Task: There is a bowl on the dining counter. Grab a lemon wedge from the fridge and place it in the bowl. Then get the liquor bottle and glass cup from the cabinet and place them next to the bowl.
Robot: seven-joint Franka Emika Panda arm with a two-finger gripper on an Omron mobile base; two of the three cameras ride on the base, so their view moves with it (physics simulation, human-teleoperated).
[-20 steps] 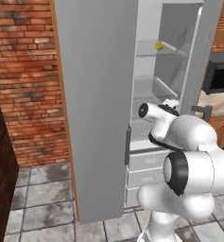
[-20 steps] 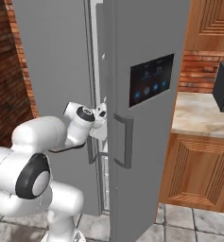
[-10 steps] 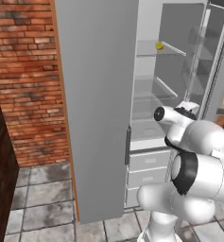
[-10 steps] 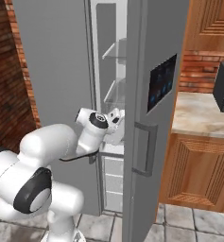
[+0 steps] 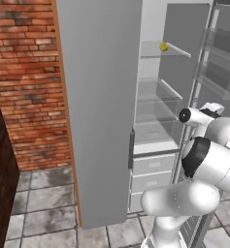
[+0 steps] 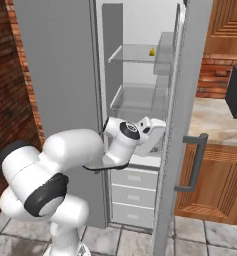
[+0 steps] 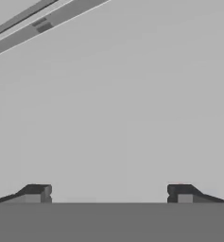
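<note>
Site, as I see it: home kitchen | evidence: open grey fridge [image 6: 190, 100], brick wall [image 5: 24, 72], wooden cabinets [image 6: 215, 185], tiled floor [image 5: 39, 213].

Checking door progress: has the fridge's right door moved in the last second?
Yes. The right door has swung outward, away from the closed left door, exposing shelves and the lemon wedge.

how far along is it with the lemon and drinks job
Early. Done: the right fridge door stands open. In hand: nothing; the gripper is open and empty, close to a grey surface. The lemon wedge sits on an upper fridge shelf, well above the hand. Left: grab it, take it to the bowl, then fetch the bottle and glass.
</note>
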